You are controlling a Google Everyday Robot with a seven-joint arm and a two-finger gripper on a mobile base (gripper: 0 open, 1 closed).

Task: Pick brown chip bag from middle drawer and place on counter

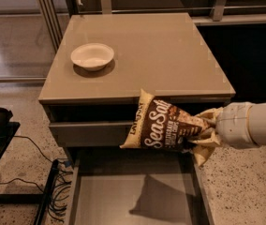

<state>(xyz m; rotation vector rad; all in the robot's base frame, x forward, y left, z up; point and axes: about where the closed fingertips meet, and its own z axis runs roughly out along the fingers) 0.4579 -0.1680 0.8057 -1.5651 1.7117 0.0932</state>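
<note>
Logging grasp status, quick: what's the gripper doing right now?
Gripper: closed on the brown chip bag, holding it above the open middle drawer.

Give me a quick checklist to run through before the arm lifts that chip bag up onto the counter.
1. Grip: gripper clamps the brown chip bag by its right end: ok.
2. Bag out of the middle drawer, hanging above it: ok.
3. Bag higher than the counter edge: not ok, mostly below it.
4. Free landing spot: ok, the white bowl sits far left.
5. Firmness of hold: cannot tell.
</note>
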